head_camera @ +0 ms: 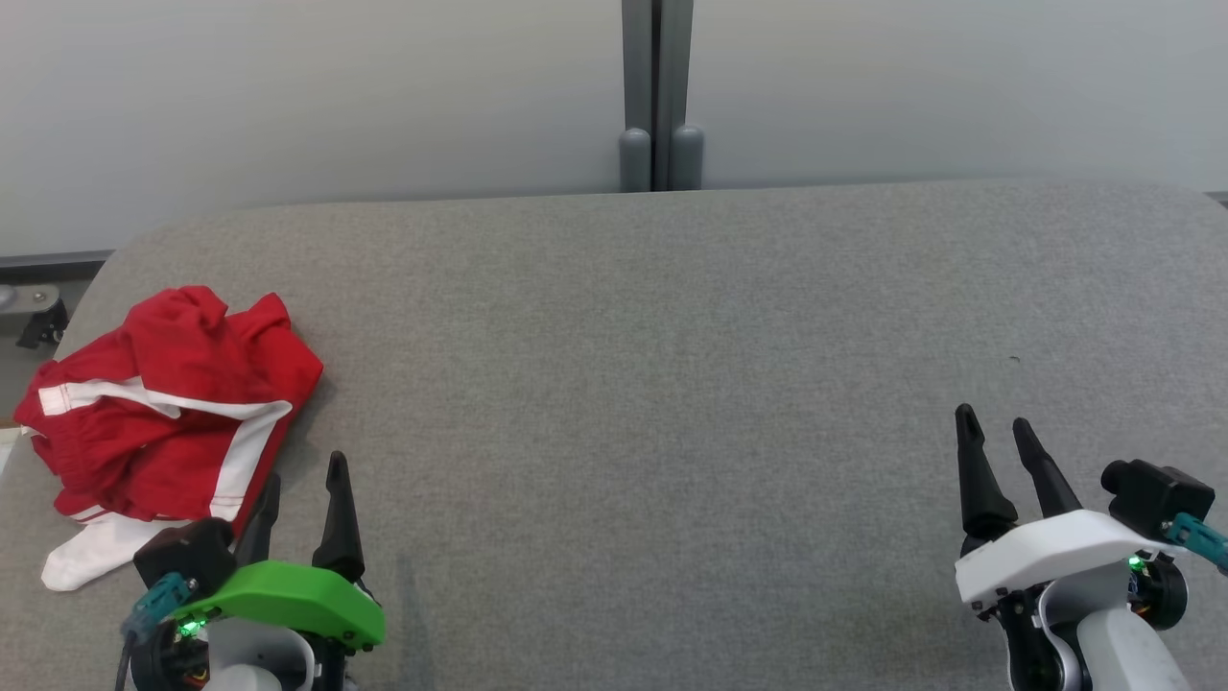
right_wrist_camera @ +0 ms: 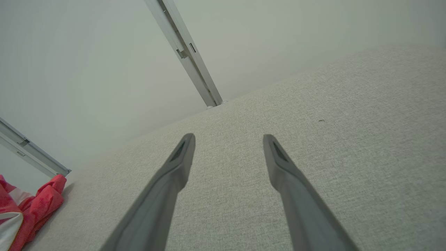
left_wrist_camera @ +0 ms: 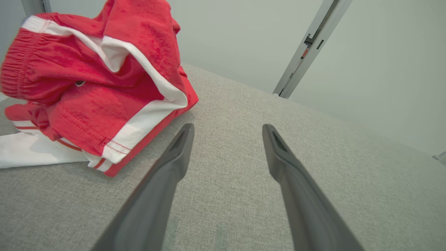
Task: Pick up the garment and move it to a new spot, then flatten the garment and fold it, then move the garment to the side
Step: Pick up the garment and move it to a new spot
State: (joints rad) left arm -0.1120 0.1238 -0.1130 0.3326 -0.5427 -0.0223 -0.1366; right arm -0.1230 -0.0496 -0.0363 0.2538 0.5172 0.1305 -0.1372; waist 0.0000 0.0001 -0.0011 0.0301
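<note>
Garment (head_camera: 173, 384) crumpled (small dark mark (left_wrist_camera: 80, 83) unreadable), left jaws apart beside

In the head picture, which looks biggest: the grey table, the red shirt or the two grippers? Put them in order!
1. Table
2. Shirt, bunched up
3. Left gripper and right gripper: they look about alike, so no order between them. Both sit nearest the camera, which makes them look bigger.
</note>
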